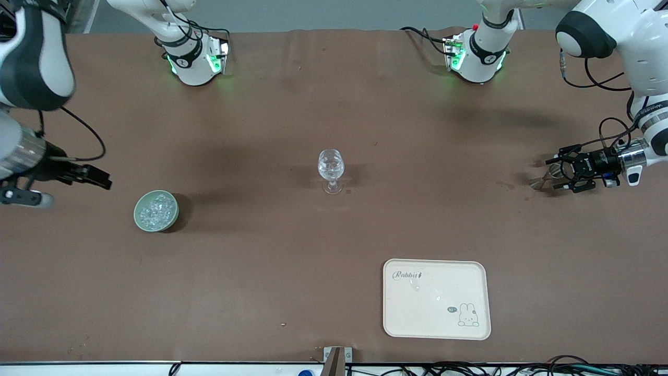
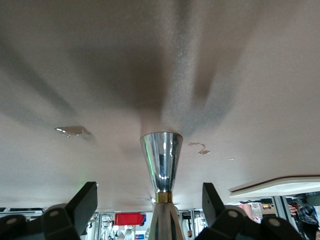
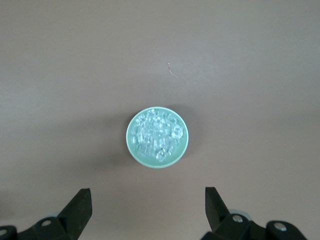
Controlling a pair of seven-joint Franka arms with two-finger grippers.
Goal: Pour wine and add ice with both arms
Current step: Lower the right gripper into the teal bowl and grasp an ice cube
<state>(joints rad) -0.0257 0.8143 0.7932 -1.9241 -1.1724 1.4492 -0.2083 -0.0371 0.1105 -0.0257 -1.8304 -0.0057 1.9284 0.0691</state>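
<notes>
Partly cut off, right gripper [image 3: 145,212] wide over ice [image 3: 156,135], left gripper [image 2: 150,205] wide around metal cup [image 2: 161,167].

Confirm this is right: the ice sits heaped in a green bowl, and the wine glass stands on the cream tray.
Wrong on one point. The ice is heaped in the green bowl, but the wine glass stands on the bare table, farther from the camera than the cream tray. The front view shows it.
</notes>
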